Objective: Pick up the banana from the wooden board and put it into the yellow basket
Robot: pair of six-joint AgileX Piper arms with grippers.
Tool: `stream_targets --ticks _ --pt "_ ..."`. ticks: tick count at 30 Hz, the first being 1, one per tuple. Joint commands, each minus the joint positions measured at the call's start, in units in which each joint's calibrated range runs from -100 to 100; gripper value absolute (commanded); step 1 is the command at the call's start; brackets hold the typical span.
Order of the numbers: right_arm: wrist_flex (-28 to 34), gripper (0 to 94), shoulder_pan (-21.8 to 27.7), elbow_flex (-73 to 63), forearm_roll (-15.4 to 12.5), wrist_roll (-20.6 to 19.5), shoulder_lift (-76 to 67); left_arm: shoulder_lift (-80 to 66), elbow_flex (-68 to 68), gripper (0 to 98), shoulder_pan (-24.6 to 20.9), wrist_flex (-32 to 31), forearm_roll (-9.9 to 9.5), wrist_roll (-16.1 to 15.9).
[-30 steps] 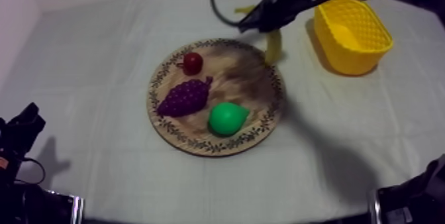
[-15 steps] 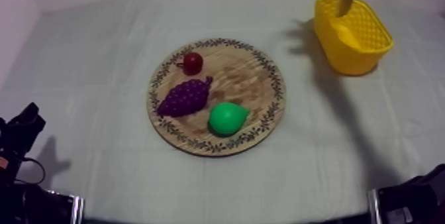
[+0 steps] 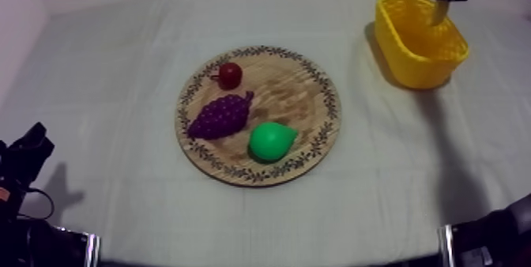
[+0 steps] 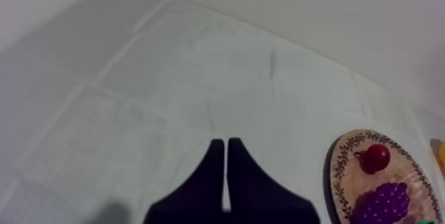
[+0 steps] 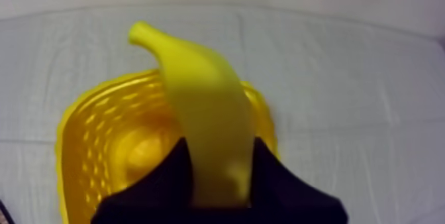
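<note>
The right claw (image 5: 218, 173) is clamped on the banana (image 5: 206, 94), whose long axis runs straight on from the fingers, tip hanging over the open mouth of the yellow basket (image 5: 86, 140) just below. Lowering and letting go looks like all that remains. The left claw (image 4: 225, 157), fingers together, sits well apart across the worktop (image 4: 132, 94), with the wooden board (image 4: 341, 167) between it and the basket.

no readable text, labels, numbers or signs anywhere

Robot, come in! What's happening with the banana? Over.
Right gripper shut on banana, over yellow basket. Left gripper shut, idle. Nothing in the way.
</note>
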Motion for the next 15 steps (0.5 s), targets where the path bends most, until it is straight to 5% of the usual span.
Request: stream_targets --ticks 1,8,15 --pt "-0.51 35.4 0.2 0.29 -0.92 1.75 1.69 -0.05 -0.01 0.1 0.02 0.0 0.03 0.01" --pt "-7.27 52.1 0.85 7.82 4.03 -2.8 -0.77 -0.05 -0.01 0.1 0.02 0.0 0.03 0.01" --pt "-15.08 34.9 2.5 18.76 14.31 -14.29 -17.08 -0.05 -0.01 0.1 0.02 0.0 0.03 0.03"
